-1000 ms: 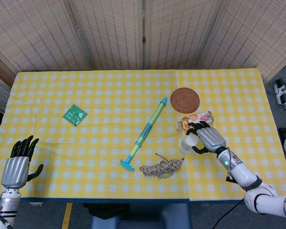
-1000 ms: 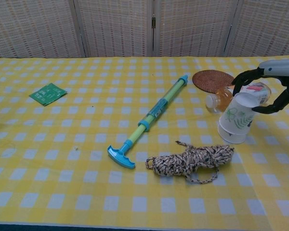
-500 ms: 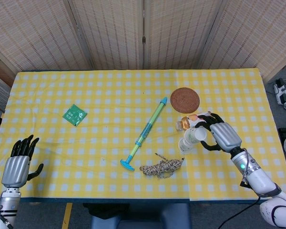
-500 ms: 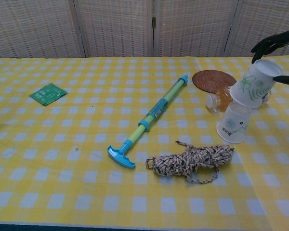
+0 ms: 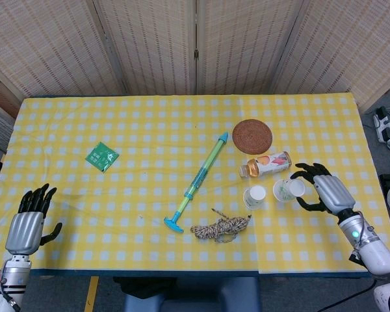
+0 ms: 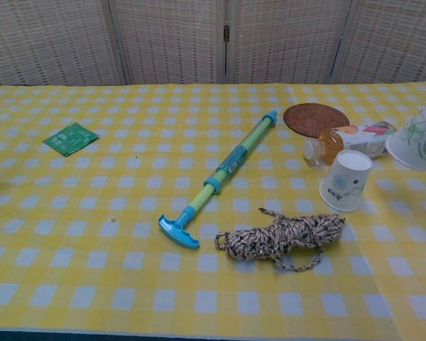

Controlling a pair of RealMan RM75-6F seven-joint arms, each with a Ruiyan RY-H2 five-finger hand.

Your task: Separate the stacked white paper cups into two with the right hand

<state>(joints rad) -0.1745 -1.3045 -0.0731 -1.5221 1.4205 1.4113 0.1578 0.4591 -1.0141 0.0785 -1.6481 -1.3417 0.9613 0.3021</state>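
Note:
One white paper cup with a green print (image 5: 254,195) (image 6: 345,180) stands on the yellow checked cloth, upside down on its rim, just right of the rope. A second white cup (image 5: 287,190) (image 6: 416,144) is held tilted in my right hand (image 5: 322,192), clear of the first cup and to its right. In the chest view only a dark fingertip of that hand shows at the right edge, above the held cup. My left hand (image 5: 27,223) hovers at the table's near left corner, fingers apart and holding nothing.
A small bottle of orange drink (image 5: 266,164) lies behind the cups, with a round woven coaster (image 5: 252,136) further back. A coil of rope (image 5: 220,228), a blue-green toy pump (image 5: 197,183) and a green packet (image 5: 102,156) lie on the cloth.
My right hand lifted the upper cup off the lower one and carried it to the right. The lower cup stays on the cloth. My left hand has barely moved.

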